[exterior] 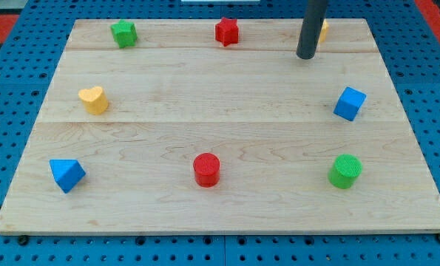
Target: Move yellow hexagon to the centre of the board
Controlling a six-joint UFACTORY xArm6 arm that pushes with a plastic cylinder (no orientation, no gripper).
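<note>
The yellow hexagon (322,30) sits near the board's top edge at the view's upper right, mostly hidden behind the dark rod; only a sliver of yellow shows to the rod's right. My tip (305,56) rests on the board just below and slightly left of that block, touching or nearly touching it; I cannot tell which.
On the wooden board (220,214): a green block (123,33) and a red star (226,31) along the top, a yellow heart (94,99) at left, a blue cube (349,103) at right, a blue triangular block (66,174), a red cylinder (206,169) and a green cylinder (344,171) along the bottom.
</note>
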